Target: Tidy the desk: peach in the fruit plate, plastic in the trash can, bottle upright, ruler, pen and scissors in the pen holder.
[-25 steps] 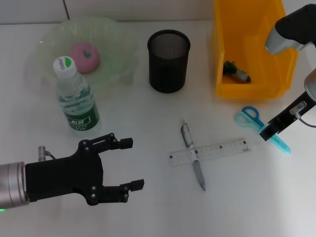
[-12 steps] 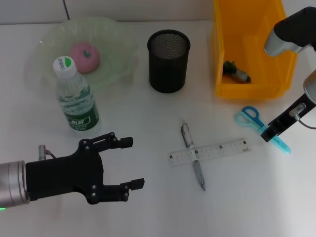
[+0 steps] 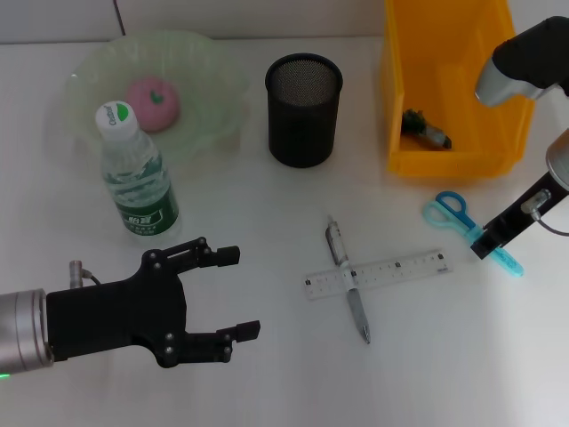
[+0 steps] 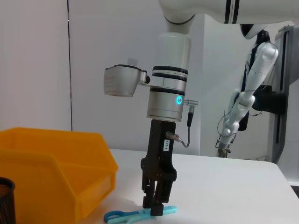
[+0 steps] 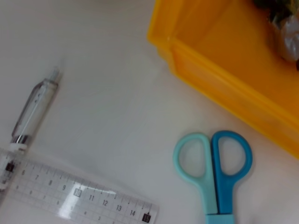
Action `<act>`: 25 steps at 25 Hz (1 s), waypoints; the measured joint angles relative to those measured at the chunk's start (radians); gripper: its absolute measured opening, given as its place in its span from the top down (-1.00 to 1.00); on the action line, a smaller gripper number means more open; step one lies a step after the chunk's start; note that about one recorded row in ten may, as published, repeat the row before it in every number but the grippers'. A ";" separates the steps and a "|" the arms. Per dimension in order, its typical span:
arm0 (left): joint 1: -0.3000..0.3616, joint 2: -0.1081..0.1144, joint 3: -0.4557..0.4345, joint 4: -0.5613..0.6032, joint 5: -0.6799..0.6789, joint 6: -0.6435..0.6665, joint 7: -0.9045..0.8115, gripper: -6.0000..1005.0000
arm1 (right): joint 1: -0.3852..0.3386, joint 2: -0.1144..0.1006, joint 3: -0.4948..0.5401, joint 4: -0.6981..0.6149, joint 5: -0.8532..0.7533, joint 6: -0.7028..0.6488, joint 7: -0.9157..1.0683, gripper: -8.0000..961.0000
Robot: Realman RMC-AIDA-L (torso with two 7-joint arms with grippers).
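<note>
The blue scissors [image 3: 449,212] lie on the white desk in front of the yellow trash can [image 3: 498,107]. My right gripper [image 3: 484,242] points straight down and is shut on their sheathed blades; the left wrist view shows it [image 4: 154,210] standing on the scissors [image 4: 126,215]. The clear ruler [image 3: 378,273] lies across the pen [image 3: 348,285] at mid-desk. Behind them stands the black mesh pen holder [image 3: 304,108]. At the left, the bottle [image 3: 138,178] is upright and the pink peach [image 3: 153,100] rests in the green fruit plate [image 3: 89,71]. Plastic [image 3: 427,132] lies in the trash can. My left gripper [image 3: 240,294] hovers open at the near left.
The right wrist view shows the scissors' handles [image 5: 212,163], the ruler's end [image 5: 79,198], the pen [image 5: 35,109] and the trash can's wall [image 5: 224,79]. Bare desk lies between the pen holder and the ruler.
The right gripper has shifted very slightly at the scissors' blades. Nothing else has moved, and the left arm is still.
</note>
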 joint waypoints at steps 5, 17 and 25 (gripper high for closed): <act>0.002 0.000 0.000 0.000 0.000 -0.002 0.000 -0.71 | 0.000 0.000 -0.018 0.007 -0.001 0.002 0.000 0.38; 0.002 0.000 0.000 -0.015 0.000 -0.003 0.012 -0.71 | 0.002 0.000 -0.019 0.026 0.000 0.023 0.001 0.57; 0.001 0.001 -0.001 -0.020 -0.001 -0.006 0.014 -0.71 | -0.015 0.002 -0.016 -0.023 0.033 0.000 -0.005 0.58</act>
